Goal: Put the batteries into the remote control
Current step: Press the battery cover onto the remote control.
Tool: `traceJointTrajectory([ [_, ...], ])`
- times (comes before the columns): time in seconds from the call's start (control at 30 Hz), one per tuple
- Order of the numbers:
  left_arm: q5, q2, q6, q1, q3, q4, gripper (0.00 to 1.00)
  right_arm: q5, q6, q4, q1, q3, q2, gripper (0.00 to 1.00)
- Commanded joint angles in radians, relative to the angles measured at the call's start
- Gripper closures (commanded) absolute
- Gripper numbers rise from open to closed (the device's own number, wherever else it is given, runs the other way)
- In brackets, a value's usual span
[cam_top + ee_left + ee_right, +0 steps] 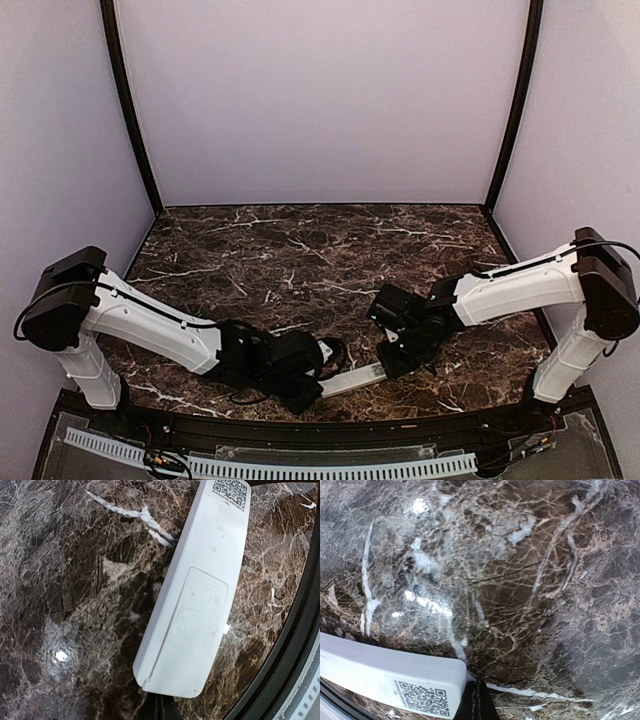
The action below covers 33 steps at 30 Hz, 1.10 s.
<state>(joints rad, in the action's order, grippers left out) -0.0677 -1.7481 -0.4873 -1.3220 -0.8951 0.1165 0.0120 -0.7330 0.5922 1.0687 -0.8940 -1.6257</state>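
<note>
The remote control (352,381) is a slim white bar lying on the marble table near its front edge, between my two grippers. In the left wrist view the remote control (200,600) lies back face up, its battery cover in place and a QR label at its far end. My left gripper (167,707) is shut, its tips right at the remote's near end. In the right wrist view my right gripper (479,702) is shut beside the QR-label end of the remote control (385,672). From above, the left gripper (322,372) and the right gripper (388,360) flank the bar. The batteries are out of view.
The dark marble table (300,250) is walled by pale panels with black corner posts (128,110). A black rim (295,645) runs along the front edge just beside the remote. A white cable track (270,466) lies below the rim.
</note>
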Motion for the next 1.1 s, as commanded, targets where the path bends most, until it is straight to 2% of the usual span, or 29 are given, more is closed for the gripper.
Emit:
traceJointTrajectory([
  [0.0,0.036,-0.09,-0.023,0.003,0.059,-0.03,1.0,-0.103,0.021,-0.132,0.006,-0.003,0.042,1.0],
  [0.17,0.023,-0.042,-0.041,0.003,0.084,0.03,1.0,-0.073,0.045,-0.093,-0.03,0.004,0.084,1.0],
  [0.33,0.005,0.005,-0.066,0.003,0.111,0.055,0.96,-0.044,0.086,-0.041,-0.075,0.006,0.133,1.0],
  [0.47,-0.03,0.047,-0.074,0.003,0.118,0.1,0.93,-0.017,0.13,0.009,-0.107,0.002,0.164,0.91],
  [0.57,-0.057,0.099,-0.072,0.003,0.123,0.129,0.9,-0.022,0.212,0.026,-0.122,-0.017,0.198,0.8],
  [0.63,-0.092,0.141,-0.07,0.003,0.125,0.157,0.85,-0.103,0.325,0.002,-0.122,-0.051,0.221,0.68],
  [0.67,-0.125,0.157,-0.072,0.003,0.126,0.176,0.78,-0.166,0.401,-0.017,-0.119,-0.069,0.232,0.61],
  [0.7,-0.147,0.195,-0.074,0.003,0.127,0.184,0.74,-0.22,0.48,-0.031,-0.112,-0.09,0.241,0.47],
  [0.73,-0.194,0.24,-0.08,0.003,0.132,0.195,0.65,-0.261,0.567,-0.033,-0.098,-0.121,0.246,0.31],
  [0.77,-0.22,0.264,-0.085,0.003,0.135,0.198,0.61,-0.286,0.68,-0.03,-0.077,-0.152,0.252,0.24],
  [0.8,-0.268,0.317,-0.096,0.003,0.146,0.197,0.51,-0.301,0.839,-0.035,-0.056,-0.171,0.26,0.19],
  [0.87,-0.33,0.403,-0.113,0.003,0.17,0.178,0.38,-0.359,1.065,-0.095,-0.036,-0.161,0.284,0.11],
  [0.93,-0.372,0.487,-0.126,0.003,0.203,0.144,0.3,-0.469,1.276,-0.181,-0.033,-0.114,0.296,0.02],
  [1.0,-0.412,0.565,-0.134,0.003,0.233,0.125,0.25,-0.571,1.456,-0.212,-0.022,-0.088,0.277,0.01],
  [1.07,-0.448,0.633,-0.128,0.003,0.261,0.111,0.19,-0.606,1.554,-0.189,-0.007,-0.105,0.214,0.01],
])
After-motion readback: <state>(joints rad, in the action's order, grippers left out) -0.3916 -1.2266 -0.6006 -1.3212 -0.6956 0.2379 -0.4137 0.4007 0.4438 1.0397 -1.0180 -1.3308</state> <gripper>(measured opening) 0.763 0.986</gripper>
